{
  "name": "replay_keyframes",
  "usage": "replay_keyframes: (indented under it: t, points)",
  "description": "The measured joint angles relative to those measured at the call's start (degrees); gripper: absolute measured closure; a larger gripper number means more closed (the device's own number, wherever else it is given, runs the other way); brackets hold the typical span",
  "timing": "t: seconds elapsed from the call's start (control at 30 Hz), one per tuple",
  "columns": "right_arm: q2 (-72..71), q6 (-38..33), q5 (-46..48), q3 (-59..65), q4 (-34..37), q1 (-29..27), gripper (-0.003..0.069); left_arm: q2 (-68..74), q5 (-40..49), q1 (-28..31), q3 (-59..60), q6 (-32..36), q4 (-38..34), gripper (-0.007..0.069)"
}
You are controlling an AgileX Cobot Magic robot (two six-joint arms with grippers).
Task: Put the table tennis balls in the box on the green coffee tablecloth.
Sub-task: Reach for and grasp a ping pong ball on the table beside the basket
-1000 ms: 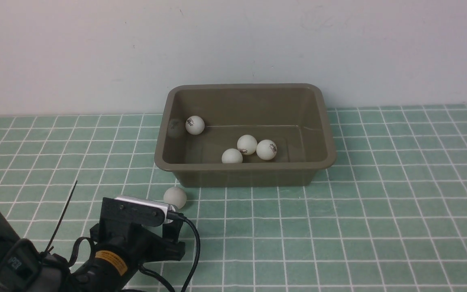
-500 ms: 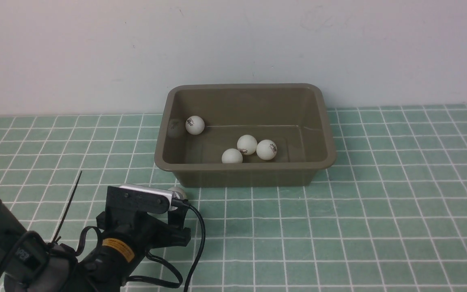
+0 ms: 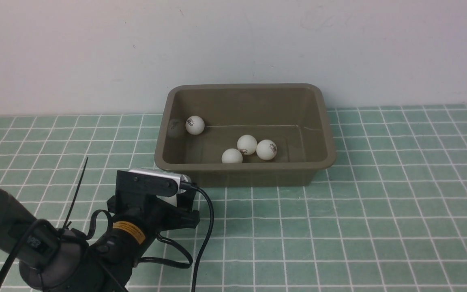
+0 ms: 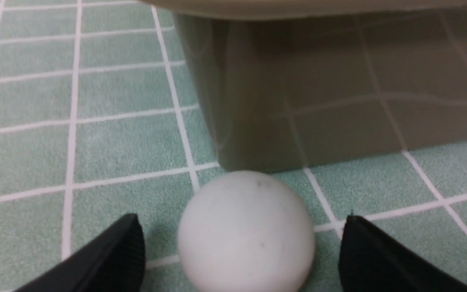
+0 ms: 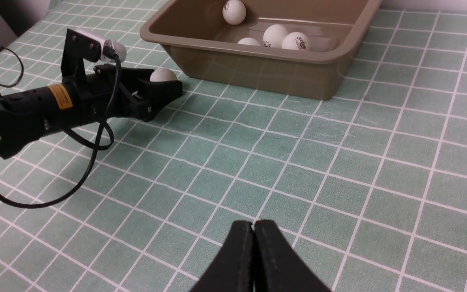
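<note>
The table tennis balls (image 3: 247,144) are nearly all in place. Four lie inside the box (image 3: 245,168), and the fifth ball (image 4: 246,233) sits on the green coffee tablecloth (image 3: 379,211), at about 7 o'clock from the box, just beside its near corner. The left gripper (image 4: 241,222) straddles this ball with its fingers released wide. I judge it should close gently and centred, so the light ball does not slip away. The right gripper (image 5: 253,228) is clenched on nothing. The front view hides the fifth ball behind the wrist camera (image 3: 152,184), but the left wrist view shows it between the fingers.
</note>
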Motion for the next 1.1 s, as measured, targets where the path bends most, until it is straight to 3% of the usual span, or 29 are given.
replay_keyframes:
  t: [0.6, 0.73, 0.87, 1.1]
  points:
    - [0.0, 0.0, 0.0, 0.0, 0.0, 0.0, 0.0676, 2.3, -2.0, 0.0, -2.5, -0.3, -0.1, 0.0042]
    - [0.0, 0.0, 0.0, 0.0, 0.0, 0.0, 0.0676, 2.3, -1.9, 0.0, -2.5, -0.3, -0.1, 0.0111]
    - [0.0, 0.0, 0.0, 0.0, 0.0, 0.0, 0.0676, 2.3, -1.8, 0.0, -2.5, -0.3, -0.3, 0.0279]
    - [0.0, 0.0, 0.0, 0.0, 0.0, 0.0, 0.0676, 1.2, -1.6, 0.0, -0.8, -0.3, 0.2, 0.0279]
